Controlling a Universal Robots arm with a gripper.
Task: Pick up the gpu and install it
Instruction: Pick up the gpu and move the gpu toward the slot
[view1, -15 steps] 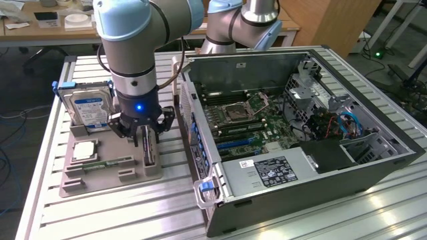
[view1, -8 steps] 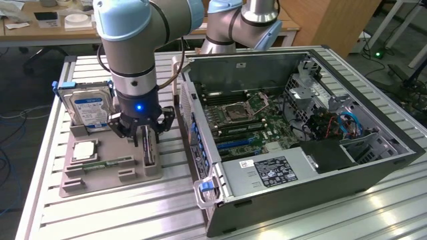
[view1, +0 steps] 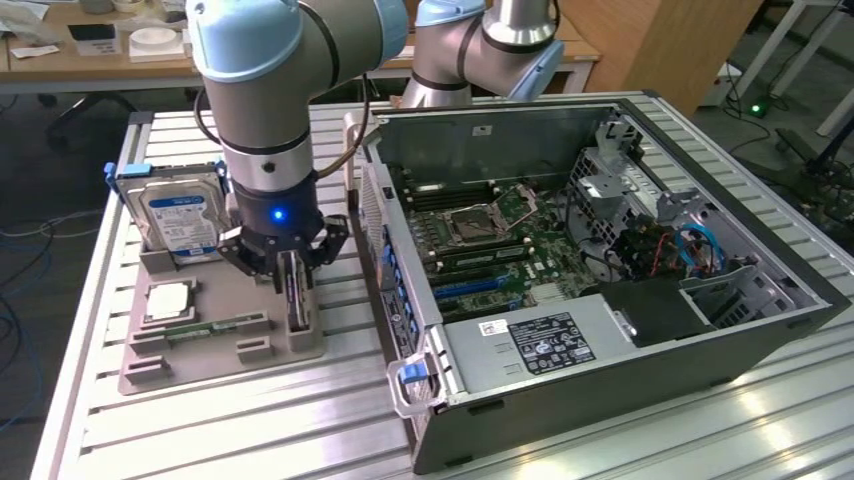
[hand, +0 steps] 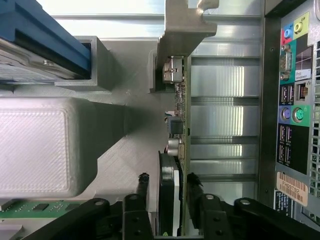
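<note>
Black gripper: pointing straight down over the grey tray, jaws parted and set astride the gpu
Fingers: one on each side of the card, close to its faces; a sliver of gap shows on at least one side, so no firm clamp can be seen
Gpu: standing on its long edge in a slot of the tray – thin dark board, with a pale grey bracket at the end away from the gripper
Tray: grey moulded holder lying flat on the table, just beside the computer case
Memory stick: slim and green, lying in the tray near the gpu
Processor: square silver chip, flat in the tray beyond the memory stick
Hard drive: silver with a blue label, upright at the tray's far end
Arm: grey and pale blue, rising steeply from the gripper
Computer case: lying with its side open – green motherboard exposed, rear ports facing the tray
Table: slatted metal, under tray and case
</note>
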